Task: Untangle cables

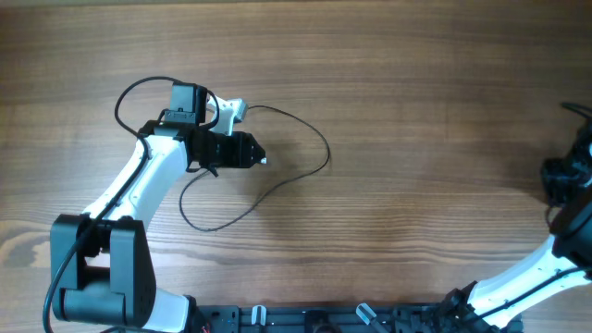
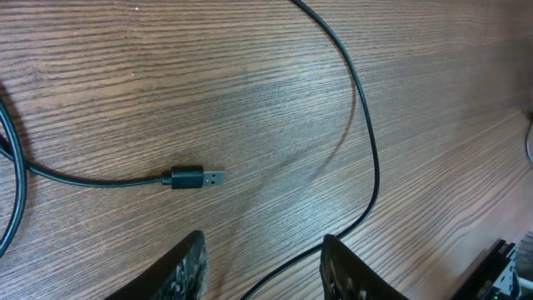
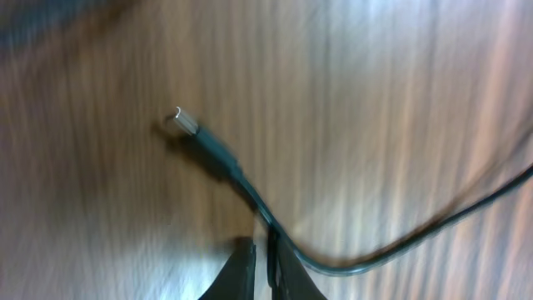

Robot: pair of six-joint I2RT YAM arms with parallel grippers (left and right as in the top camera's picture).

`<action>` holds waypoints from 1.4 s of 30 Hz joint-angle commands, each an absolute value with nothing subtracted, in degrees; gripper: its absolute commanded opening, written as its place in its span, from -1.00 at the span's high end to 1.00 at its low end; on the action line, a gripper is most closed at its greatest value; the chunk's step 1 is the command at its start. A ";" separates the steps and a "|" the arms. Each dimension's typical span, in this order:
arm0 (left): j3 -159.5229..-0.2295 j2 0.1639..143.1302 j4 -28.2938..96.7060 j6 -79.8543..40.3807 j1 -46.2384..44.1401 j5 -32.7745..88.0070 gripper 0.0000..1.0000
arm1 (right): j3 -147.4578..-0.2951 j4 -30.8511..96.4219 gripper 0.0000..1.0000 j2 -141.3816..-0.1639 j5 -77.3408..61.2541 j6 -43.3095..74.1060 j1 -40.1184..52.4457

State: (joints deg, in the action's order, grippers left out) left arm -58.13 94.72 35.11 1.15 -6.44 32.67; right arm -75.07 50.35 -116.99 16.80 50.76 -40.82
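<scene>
One thin black cable [image 1: 319,139] lies in a loose open loop on the wooden table, to the right of and below my left gripper [image 1: 262,159]. In the left wrist view its USB plug [image 2: 200,177] lies flat ahead of my open, empty left gripper [image 2: 262,267], and a strand of the cable [image 2: 371,158] runs down between the fingers. My right gripper [image 1: 558,176] is at the far right edge. In the blurred right wrist view it [image 3: 266,246] is shut on a second black cable [image 3: 218,156], just behind its metal-tipped plug [image 3: 178,116].
A short piece of black cable [image 1: 578,109] shows at the right edge of the table [image 1: 416,83]. The left arm's thick black cable [image 1: 125,97] arcs behind its wrist. The robot base rail [image 1: 351,319] runs along the front edge.
</scene>
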 commanded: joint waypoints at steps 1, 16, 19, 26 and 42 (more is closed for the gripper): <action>-58.15 94.94 34.94 1.23 -6.70 32.91 0.08 | -68.16 46.96 0.91 -124.60 19.44 52.73 -47.35; -58.15 94.94 33.63 1.26 -6.70 32.88 0.08 | -68.18 46.44 0.19 -119.74 -16.19 33.26 -45.78; -58.15 94.94 33.21 1.28 -6.70 32.91 0.08 | -68.18 47.70 0.18 -110.83 -9.04 34.96 -45.82; -58.15 94.94 32.77 1.23 -6.70 32.91 0.03 | -68.18 46.48 -0.42 -83.61 -10.74 27.05 -45.41; -64.73 80.93 36.32 -19.79 13.15 16.01 0.47 | -66.52 49.10 -0.99 -85.01 -20.82 11.11 11.55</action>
